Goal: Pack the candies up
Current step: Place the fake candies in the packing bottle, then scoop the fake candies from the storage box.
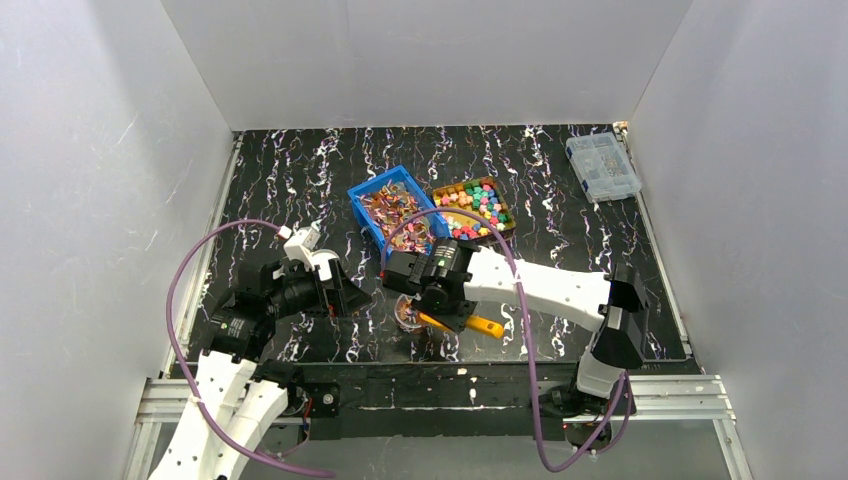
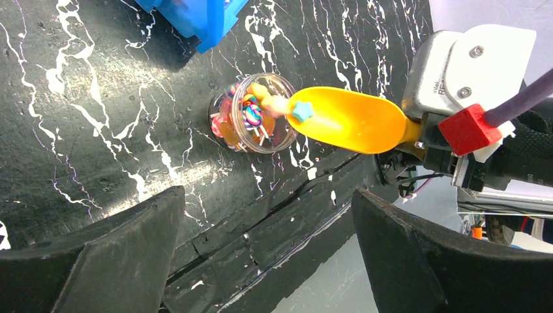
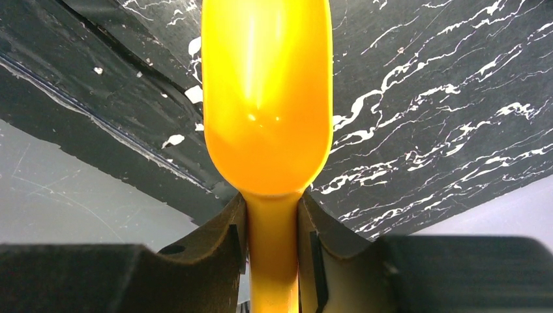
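The candies, small bright stars, fill a brown tray at mid-table. A small clear jar near the front edge holds several mixed candies. My right gripper is shut on the handle of an orange scoop. The scoop is tilted with its mouth at the jar's rim, and a blue candy and a pale orange one sit at its lip. In the top view the right gripper hangs just right of the jar. My left gripper stands open and empty to the jar's left.
A blue bin of shiny wrapped sweets stands left of the tray. A clear lidded box sits at the back right. The table's front edge and metal rail run close in front of the jar. White walls enclose three sides.
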